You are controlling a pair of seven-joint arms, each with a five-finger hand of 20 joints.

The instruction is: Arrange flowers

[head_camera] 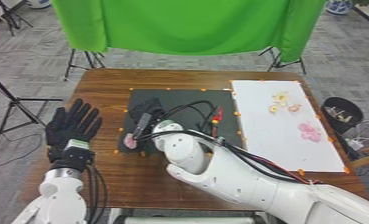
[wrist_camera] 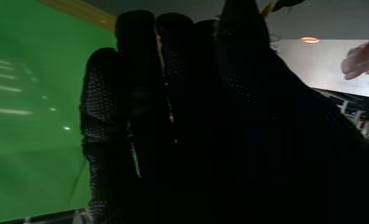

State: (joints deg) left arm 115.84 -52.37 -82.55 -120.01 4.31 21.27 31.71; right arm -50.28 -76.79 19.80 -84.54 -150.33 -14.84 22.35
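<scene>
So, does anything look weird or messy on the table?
Maybe the pink thing at the left edge of the black mat: it looks lost, away from the flowers on the white sheet. I see nothing spilled.

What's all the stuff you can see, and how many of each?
table: one, brown, middle
mat: one, dark, on the table
board: one, white, table's right side
small flowers: a few, yellow and peach, board's far half
big flower: one, pink, on the board
other flower: one, pink, mat's left side
cloth: one, green, beyond the table
bin: one, black, right of the table
left hand: one, black, table's left side
right hand: one, black, above the mat
</scene>
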